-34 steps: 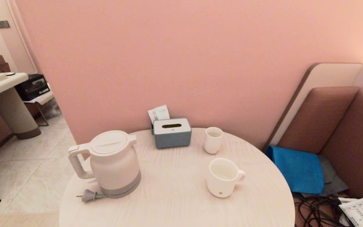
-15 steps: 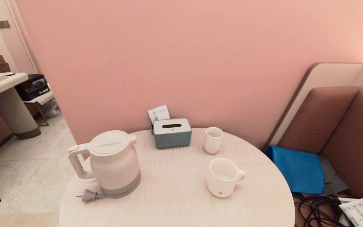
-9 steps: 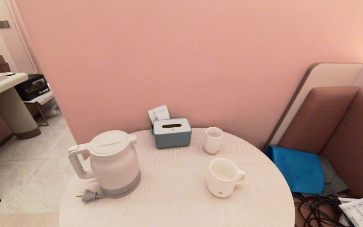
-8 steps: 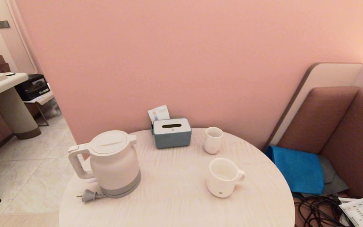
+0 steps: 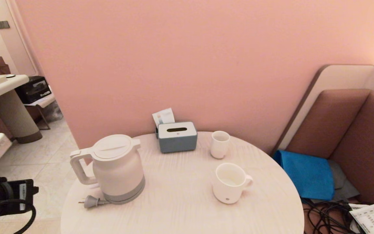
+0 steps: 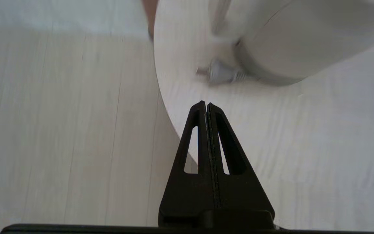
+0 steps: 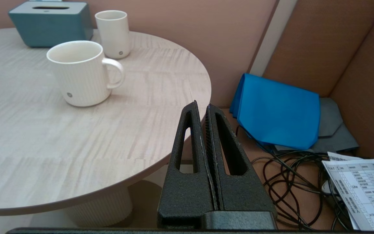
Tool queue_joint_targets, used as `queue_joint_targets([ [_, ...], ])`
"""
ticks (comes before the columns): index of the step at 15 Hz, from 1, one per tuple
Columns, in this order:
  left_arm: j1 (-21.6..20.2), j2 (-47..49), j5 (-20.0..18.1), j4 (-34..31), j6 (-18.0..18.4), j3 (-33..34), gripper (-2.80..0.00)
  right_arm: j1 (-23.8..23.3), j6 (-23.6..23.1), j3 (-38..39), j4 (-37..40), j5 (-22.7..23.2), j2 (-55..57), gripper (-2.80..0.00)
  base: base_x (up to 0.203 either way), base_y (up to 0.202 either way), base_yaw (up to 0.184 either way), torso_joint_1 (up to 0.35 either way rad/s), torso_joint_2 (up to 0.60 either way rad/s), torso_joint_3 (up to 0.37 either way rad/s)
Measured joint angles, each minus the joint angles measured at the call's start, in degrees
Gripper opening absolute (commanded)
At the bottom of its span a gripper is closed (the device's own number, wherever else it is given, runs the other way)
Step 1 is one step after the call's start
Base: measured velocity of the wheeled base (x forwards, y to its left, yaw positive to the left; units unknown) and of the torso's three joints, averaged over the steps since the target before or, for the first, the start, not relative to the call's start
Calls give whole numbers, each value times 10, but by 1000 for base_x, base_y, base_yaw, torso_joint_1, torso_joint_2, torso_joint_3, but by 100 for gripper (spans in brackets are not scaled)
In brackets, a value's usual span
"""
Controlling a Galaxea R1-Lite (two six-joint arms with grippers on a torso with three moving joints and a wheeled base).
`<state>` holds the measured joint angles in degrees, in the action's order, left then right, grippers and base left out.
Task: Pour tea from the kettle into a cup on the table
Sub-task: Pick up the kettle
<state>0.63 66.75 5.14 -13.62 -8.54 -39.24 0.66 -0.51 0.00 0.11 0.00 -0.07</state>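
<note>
Left arm: black, with cabling, low at the robot's left, out beyond the table edge and above the floor; seen only in part in the head view. Left gripper (image 6: 206, 105): black triangular fingers pressed together, nothing between them; tip over the rim of the table, pointed toward the kettle's base and plug.

Right gripper (image 7: 201, 107): black textured fingers closed on each other, empty; held off the table's right edge, well above tabletop height, the cup ahead of it. Not seen in the head view.

Round table with pale whitish wood-grain top (image 5: 180, 208): stands against a pink wall.

Large white electric kettle with flat round lid, loop handle and grey bottom band (image 5: 117, 167): upright on the table's left side, lid shut, handle facing the left edge. Grey plug (image 5: 91, 202) lies just beside its base.

Wide white ribbed mug with side handle and small dot mark (image 5: 229, 183): upright on the table's right side, well apart from the kettle, handle turned right.

Smaller handleless white cup (image 5: 220, 144): upright, behind the mug.

Grey-blue tissue box with white top (image 5: 177, 137): at the table's far edge.

Brown upholstered bench (image 5: 362, 136): right of the table, bearing a folded blue cloth (image 5: 307, 175), black cables (image 5: 326, 217) and a printed sheet (image 5: 370, 219).

Pale tiled floor (image 5: 28, 162): to the left
</note>
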Motion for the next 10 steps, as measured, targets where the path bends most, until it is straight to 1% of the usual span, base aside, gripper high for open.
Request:
queue_joint_targets([
  [1, 0, 27, -3, 7, -7, 5, -280, 0, 0, 0, 0, 0, 0, -280, 0, 0, 0, 0, 0, 0],
  [2, 0, 47, -11, 29, -9, 20, -280, 0, 0, 0, 0, 0, 0, -280, 0, 0, 0, 0, 0, 0],
  [4, 0, 72, -29, 118, -9, 70, -280, 0, 0, 0, 0, 0, 0, -280, 0, 0, 0, 0, 0, 0],
  [6, 0, 90, -36, 238, -7, 127, -280, 0, 0, 0, 0, 0, 0, -280, 0, 0, 0, 0, 0, 0],
  [8, 0, 100, -53, 335, -6, 167, -280, 0, 0, 0, 0, 0, 0, -280, 0, 0, 0, 0, 0, 0],
  [9, 0, 104, -63, 371, -6, 177, -280, 0, 0, 0, 0, 0, 0, -280, 0, 0, 0, 0, 0, 0],
  [10, 0, 108, -65, 385, -6, 180, -280, 0, 0, 0, 0, 0, 0, -280, 0, 0, 0, 0, 0, 0],
])
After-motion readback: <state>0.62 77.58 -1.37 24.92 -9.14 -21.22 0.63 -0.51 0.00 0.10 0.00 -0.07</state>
